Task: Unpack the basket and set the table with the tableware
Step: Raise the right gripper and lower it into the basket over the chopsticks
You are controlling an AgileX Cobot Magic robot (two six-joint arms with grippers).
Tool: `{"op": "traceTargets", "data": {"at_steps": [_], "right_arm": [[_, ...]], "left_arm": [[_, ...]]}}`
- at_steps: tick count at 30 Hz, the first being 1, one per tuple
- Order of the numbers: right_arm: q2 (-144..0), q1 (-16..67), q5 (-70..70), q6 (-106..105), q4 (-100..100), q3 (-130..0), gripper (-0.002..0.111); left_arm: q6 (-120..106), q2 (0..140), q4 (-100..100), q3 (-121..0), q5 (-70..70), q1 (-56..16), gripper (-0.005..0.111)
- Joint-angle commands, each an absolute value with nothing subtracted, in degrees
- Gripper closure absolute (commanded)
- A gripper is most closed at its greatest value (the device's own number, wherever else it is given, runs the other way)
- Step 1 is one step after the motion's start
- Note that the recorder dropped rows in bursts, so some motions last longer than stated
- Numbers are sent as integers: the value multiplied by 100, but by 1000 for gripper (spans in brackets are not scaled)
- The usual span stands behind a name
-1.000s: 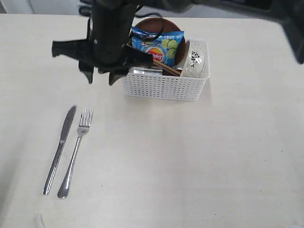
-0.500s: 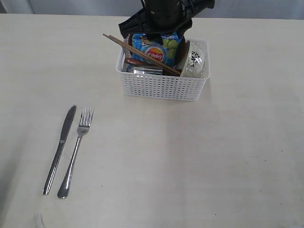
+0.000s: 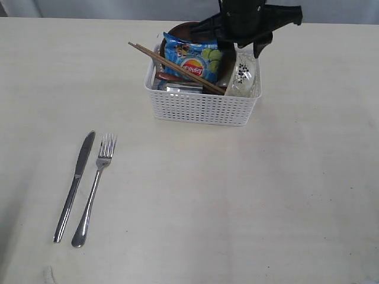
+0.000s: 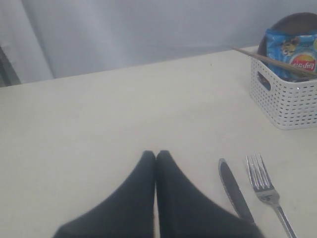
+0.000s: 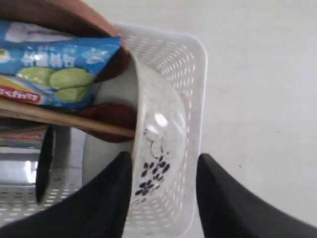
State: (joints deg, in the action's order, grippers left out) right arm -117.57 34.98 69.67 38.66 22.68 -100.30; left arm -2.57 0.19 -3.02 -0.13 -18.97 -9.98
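Observation:
The white basket [image 3: 204,106] holds the bowl [image 3: 243,74] on edge at its right end, chopsticks [image 3: 177,66], a brown plate [image 3: 180,29] and a steel cup [image 3: 180,89]. My right gripper [image 3: 243,47] hovers open over that end. In the right wrist view its jaws [image 5: 164,157] straddle the bowl [image 5: 161,134] and the basket's end wall [image 5: 193,64], touching neither. The knife [image 3: 74,186] and fork [image 3: 95,189] lie side by side on the table [image 3: 237,207]. My left gripper [image 4: 156,154] is shut and empty, well above the table.
A blue chips packet [image 3: 195,56] leans on the plate, under the chopsticks. In the right wrist view a reddish-brown piece [image 5: 111,116] lies beneath the chopsticks [image 5: 64,119], next to the cup [image 5: 42,168]. The table's far edge runs just behind the basket.
The dark right arm has swept from the basket's left side across to its right end and now hangs over the bowl. The chopsticks and packet show fully again.

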Motion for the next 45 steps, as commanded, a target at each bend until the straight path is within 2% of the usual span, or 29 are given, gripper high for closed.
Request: {"op": "traceTargets", "data": {"at_steps": [1, 37, 45], "right_arm": [[-11712, 3413, 6996, 3866, 2241, -9654, 67], [-11956, 3413, 6996, 3472, 2131, -9604, 67], [-11948, 3484, 6996, 2765, 2205, -10612, 67]], "left_arm": [[-255, 0, -294, 0, -1860, -984, 107], [-255, 0, -294, 0, -1860, -984, 107], [-255, 0, -294, 0, -1860, -984, 107]]}}
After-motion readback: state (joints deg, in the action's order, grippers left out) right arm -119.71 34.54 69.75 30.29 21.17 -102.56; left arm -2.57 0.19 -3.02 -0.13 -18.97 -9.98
